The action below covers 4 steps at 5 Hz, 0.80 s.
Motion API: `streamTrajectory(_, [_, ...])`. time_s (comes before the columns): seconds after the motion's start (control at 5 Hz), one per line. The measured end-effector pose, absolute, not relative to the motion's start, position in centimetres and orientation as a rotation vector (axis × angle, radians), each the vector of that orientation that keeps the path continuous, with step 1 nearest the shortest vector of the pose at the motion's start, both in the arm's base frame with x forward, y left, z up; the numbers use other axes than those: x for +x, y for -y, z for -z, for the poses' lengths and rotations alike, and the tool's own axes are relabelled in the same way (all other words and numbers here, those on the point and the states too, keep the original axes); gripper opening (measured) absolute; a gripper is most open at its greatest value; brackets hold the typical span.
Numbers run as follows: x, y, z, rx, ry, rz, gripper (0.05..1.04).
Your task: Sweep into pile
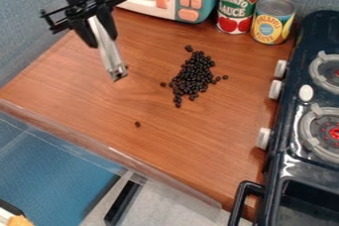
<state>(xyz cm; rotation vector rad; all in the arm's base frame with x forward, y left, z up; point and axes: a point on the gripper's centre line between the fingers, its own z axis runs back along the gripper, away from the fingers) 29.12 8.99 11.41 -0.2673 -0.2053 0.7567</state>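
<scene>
I saw the claw (104,40) clamped on a long, shiny metal tool (109,54), hanging left of the bean pile (192,75). The small, rounded, dark beans lay heaped loosely on the smooth, wood-grained bench (86,96), one stray bean (137,124) nearer me than the pile. Two cylindrical cans (237,4) stood behind the pile.
</scene>
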Motion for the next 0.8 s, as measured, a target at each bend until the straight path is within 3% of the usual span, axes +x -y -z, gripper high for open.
streamTrajectory(0.4, [25.8,-8.7,-6.2,-0.135,0.053,-0.931,0.336])
streamTrajectory(0.8, [25.1,-8.3,-2.9,-0.086,-0.029,-1.001,0.336])
